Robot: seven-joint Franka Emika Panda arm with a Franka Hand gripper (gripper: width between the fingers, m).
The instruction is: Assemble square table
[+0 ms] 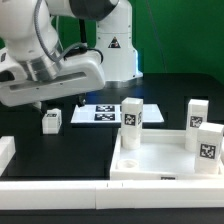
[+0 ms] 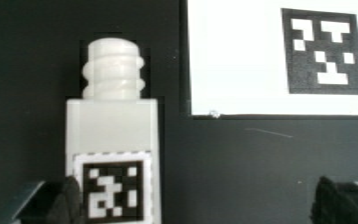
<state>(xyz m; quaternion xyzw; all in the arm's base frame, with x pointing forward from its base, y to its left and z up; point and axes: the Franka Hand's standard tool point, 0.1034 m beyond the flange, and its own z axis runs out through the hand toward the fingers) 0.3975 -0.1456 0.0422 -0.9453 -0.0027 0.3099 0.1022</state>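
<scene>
White plastic bar (image 1: 5, 155) lies at nine o'clock in the exterior view, plain and blocky; at ten o'clock my gripper (image 1: 58, 101) hangs over a short chunky leg (image 1: 51, 121) lying on the black table (image 1: 90, 150), its upper side bearing a black-and-white tag; behind it, near twelve o'clock, the flat marker board (image 1: 100, 111) shows its printed squares; at four o'clock sits the square slab (image 1: 160, 160), raised rim all round, with three tagged legs standing upright on it. My wrist view alone shows the lying leg's (image 2: 112, 140) ribbed, rounded screw tip and its tag up close; my dark fingertips (image 2: 48, 200) stand wide apart, one either side, holding nothing; no readable writing anywhere.
</scene>
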